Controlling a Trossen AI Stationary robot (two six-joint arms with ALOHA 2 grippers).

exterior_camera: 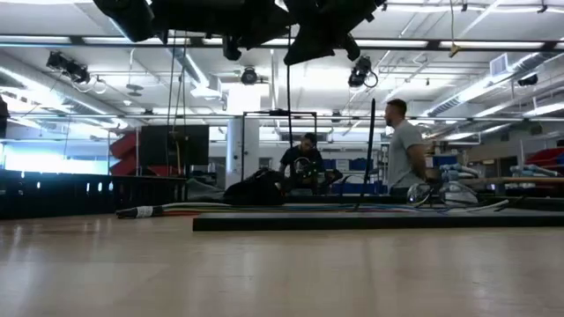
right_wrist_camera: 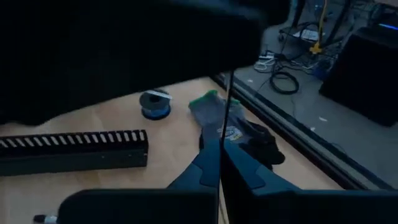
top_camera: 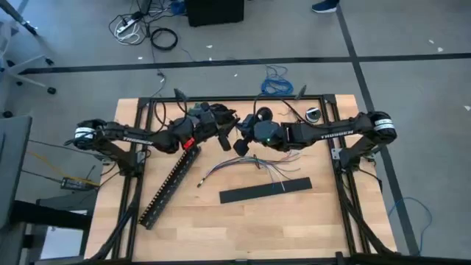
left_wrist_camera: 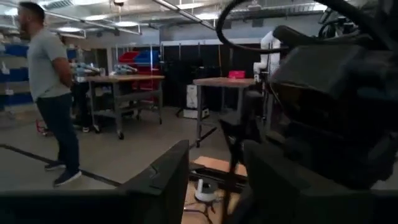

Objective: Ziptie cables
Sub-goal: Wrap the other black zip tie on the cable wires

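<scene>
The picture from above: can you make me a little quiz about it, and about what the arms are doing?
1. True or false: the wires are lifted up in the air.
2. What do the right fingers pinch?
A. a thin black ziptie
B. a glove
C. a blue spool
3. Fill in: the long slotted duct lies on the ___ arm's side of the table.

Key: 1 false, they lie on the table. 2 A. 3 left.
</scene>
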